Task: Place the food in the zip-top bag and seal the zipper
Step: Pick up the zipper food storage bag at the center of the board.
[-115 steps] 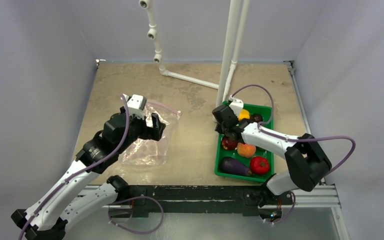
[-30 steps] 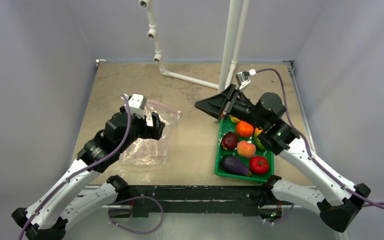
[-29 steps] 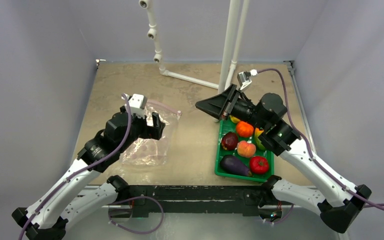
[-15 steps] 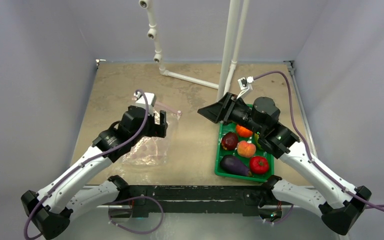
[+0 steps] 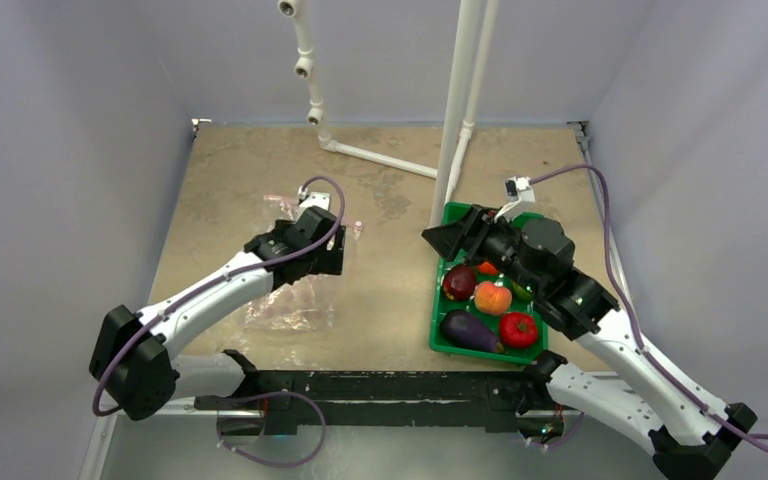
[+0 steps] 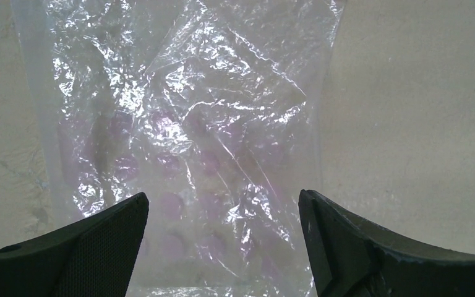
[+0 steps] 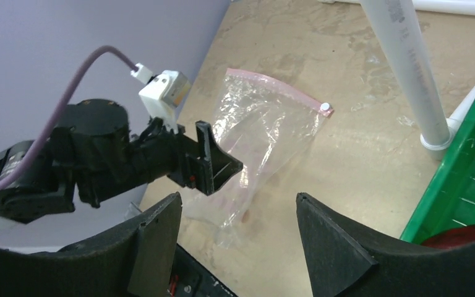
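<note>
Left wrist: left end effector [image 6: 222,197] gapes above zip-top bag [image 6: 185,111]

Clear crinkly zip-top bag [image 6: 185,124], pink zipper [image 7: 272,83]. Green tray [image 5: 480,352]. Purple eggplant [image 5: 467,330], red tomato [image 5: 519,329], orange-pink peach [image 5: 493,298].

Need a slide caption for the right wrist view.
Open left gripper poised over the clear zip-top bag, pink zipper along its mouth; green tray at right.

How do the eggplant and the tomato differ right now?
The eggplant is dark purple and long; the tomato is red and round. The eggplant lies to the left of the tomato. Both sit at the near end of the tray.
</note>
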### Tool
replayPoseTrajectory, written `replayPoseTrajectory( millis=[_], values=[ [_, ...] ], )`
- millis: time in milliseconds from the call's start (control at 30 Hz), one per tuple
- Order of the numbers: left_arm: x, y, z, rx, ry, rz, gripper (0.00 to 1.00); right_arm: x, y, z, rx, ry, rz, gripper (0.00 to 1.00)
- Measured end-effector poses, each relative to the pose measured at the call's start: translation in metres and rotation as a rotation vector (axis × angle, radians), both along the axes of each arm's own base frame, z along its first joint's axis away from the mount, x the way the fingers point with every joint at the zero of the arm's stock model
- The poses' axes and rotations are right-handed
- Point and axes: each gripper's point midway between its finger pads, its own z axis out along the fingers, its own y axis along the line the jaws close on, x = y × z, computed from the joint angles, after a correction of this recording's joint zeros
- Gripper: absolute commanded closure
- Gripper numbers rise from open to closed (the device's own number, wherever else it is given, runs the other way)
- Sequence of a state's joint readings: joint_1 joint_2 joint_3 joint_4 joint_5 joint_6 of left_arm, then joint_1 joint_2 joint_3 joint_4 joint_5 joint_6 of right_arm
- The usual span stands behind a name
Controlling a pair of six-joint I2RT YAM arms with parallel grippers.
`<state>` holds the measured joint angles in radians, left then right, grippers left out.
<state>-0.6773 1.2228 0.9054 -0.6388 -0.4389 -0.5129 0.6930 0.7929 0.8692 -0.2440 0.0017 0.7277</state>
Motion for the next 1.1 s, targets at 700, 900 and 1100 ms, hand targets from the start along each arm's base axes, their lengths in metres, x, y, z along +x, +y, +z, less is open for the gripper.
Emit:
replayPoseTrajectory(
  millis=[700,900,1100],
  values=[
    [0.029,-0.035,-0.040,0.160,0.070,0.020,0.14,-0.006,-0.008,-0.022,-0.041,-0.002,0.000,0.27],
    [0.032,-0.031,-0.060,0.222,0.100,0.031,0.29,-0.006,-0.008,-0.020,-0.035,-0.009,-0.001,0.27],
    [0.035,-0.029,-0.064,0.244,0.095,0.043,0.60,-0.005,-0.007,-0.017,-0.027,-0.017,-0.001,0.27]
  ],
)
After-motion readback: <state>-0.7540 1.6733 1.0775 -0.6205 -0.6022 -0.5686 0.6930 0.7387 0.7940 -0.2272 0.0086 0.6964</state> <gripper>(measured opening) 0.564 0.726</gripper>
